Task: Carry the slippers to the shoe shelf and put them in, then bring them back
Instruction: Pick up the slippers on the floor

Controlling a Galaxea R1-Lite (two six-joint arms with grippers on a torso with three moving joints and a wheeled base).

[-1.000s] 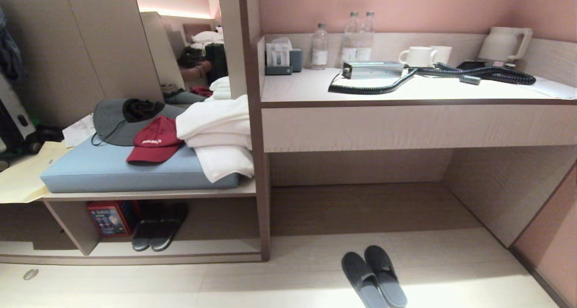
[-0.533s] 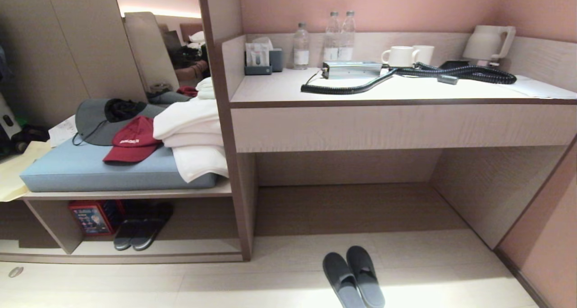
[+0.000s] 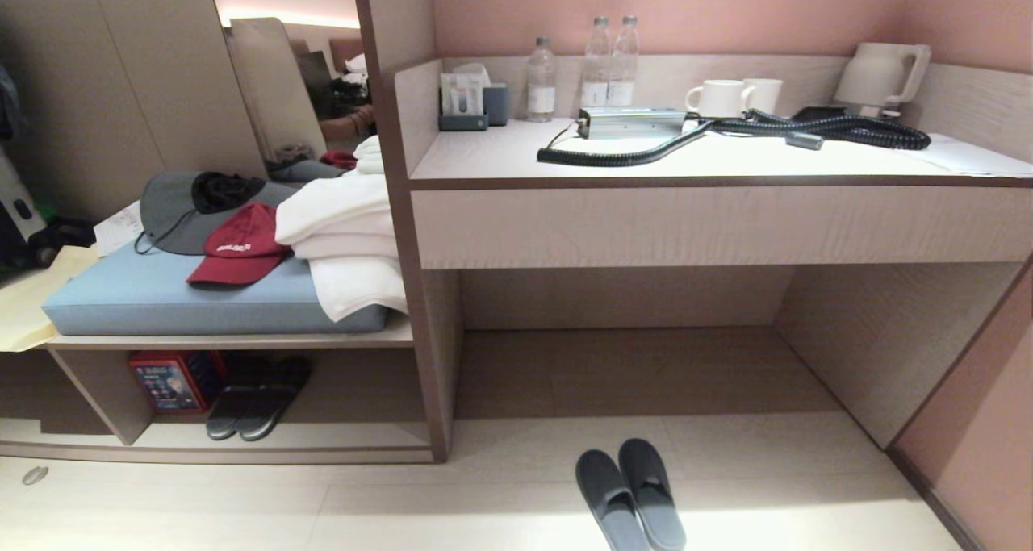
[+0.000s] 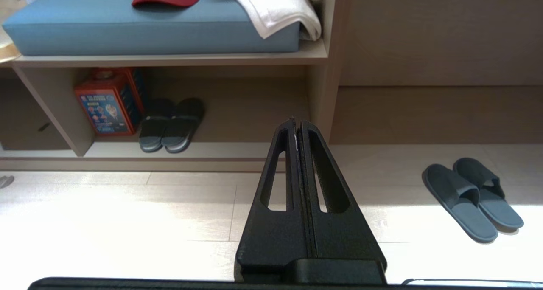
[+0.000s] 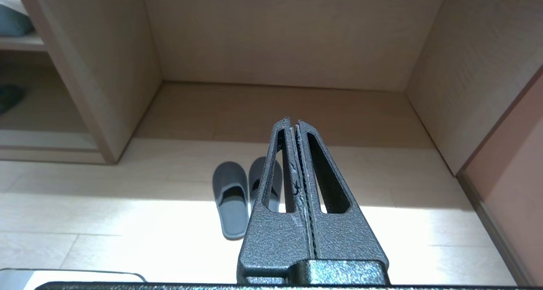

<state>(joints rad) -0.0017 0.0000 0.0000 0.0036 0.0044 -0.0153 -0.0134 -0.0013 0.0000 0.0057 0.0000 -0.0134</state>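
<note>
The slate-grey slippers (image 3: 629,494) lie side by side on the pale floor in front of the desk opening, toes toward it; they also show as the slippers (image 4: 471,198) and the slippers (image 5: 231,196) in the wrist views. The shoe shelf (image 3: 355,436) is the low cubby under the blue-cushioned bench at the left, past an upright divider. Neither arm is in the head view. My left gripper (image 4: 297,122) hangs shut and empty above the floor, facing the shoe shelf (image 4: 237,150). My right gripper (image 5: 292,122) is shut and empty, just beside the slippers and above them.
A darker pair of slippers (image 3: 254,398) and a red box (image 3: 165,381) sit inside the cubby's left part. Towels (image 3: 347,244) and caps lie on the cushion. The desk (image 3: 710,220) carries bottles, mugs, a kettle and a coiled cable. A wall (image 3: 976,422) closes the right.
The whole head view has shifted, so the camera moved: the scene slid left, then slightly up. The slippers and both grippers have stayed as they were.
</note>
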